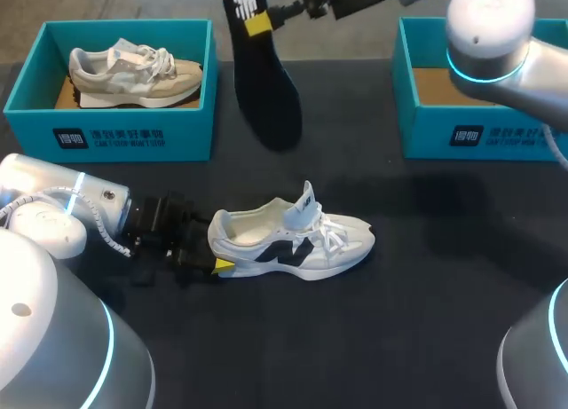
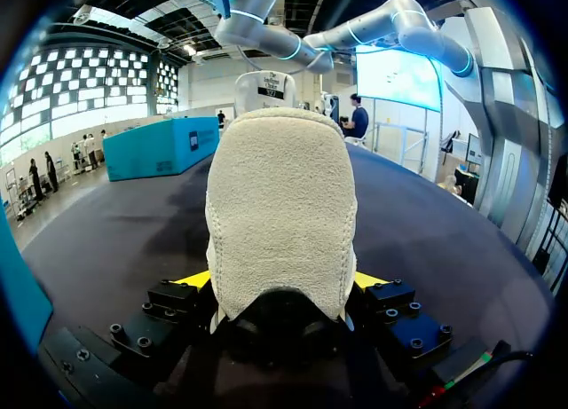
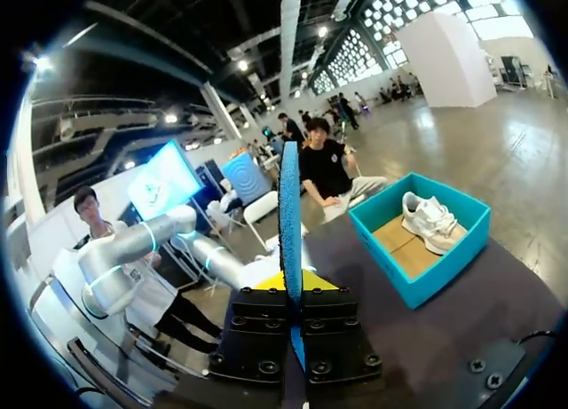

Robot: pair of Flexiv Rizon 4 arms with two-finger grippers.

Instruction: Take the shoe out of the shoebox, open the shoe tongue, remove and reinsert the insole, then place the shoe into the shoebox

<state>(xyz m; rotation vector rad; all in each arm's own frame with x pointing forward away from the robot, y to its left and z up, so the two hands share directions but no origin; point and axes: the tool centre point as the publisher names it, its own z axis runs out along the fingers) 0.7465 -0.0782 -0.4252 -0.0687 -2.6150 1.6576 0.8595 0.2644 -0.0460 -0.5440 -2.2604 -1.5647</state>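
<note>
The right gripper (image 1: pixel 258 23), clamped on the insole (image 1: pixel 268 94), hangs it far of the shoe (image 1: pixel 297 242), whose left-pointing heel the left gripper (image 1: pixel 216 249) pinches.

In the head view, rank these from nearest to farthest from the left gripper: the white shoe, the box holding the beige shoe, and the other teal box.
1. white shoe, its heel in the left gripper
2. box with the beige shoe, back left
3. other teal box, back right
</note>
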